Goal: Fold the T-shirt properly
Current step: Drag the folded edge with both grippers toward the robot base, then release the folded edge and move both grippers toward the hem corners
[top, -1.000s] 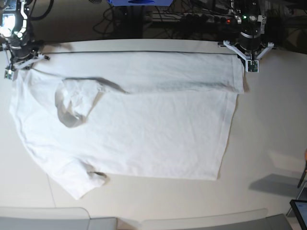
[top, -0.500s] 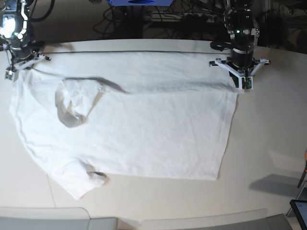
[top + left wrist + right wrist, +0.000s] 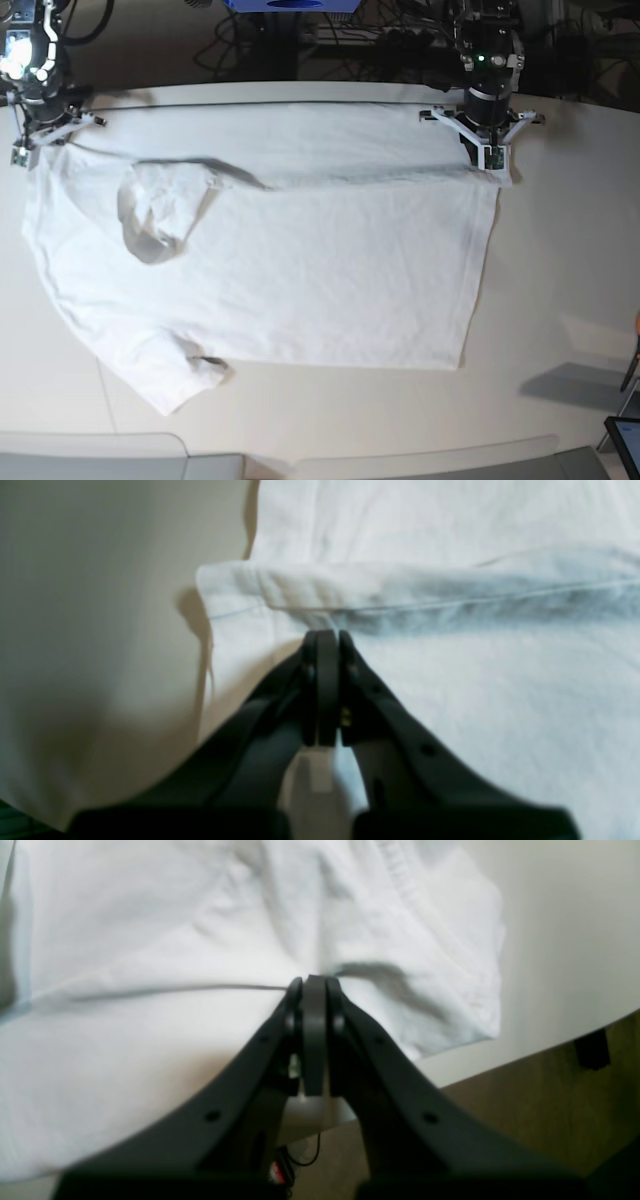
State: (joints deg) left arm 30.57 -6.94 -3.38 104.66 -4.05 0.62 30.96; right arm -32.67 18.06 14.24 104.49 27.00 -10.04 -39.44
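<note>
Two views show each gripper closely. Left wrist view: left gripper (image 3: 327, 635) jaws together, at a folded hem of the wrinkled white cotton T-shirt (image 3: 450, 690); whether cloth is pinched cannot be told. Right wrist view: right gripper (image 3: 314, 981) jaws together over the fabric near the sleeve. Base view: the T-shirt lies spread on the off-white tabletop (image 3: 570, 260), far edge folded over.

The T-shirt (image 3: 280, 270) lies spread across the table (image 3: 570, 260), its far strip folded over along the table's far edge. The left pincer (image 3: 489, 160) sits on that fold's corner near the far right; the right pincer (image 3: 22, 152) sits on the shirt at the far left corner.
</note>
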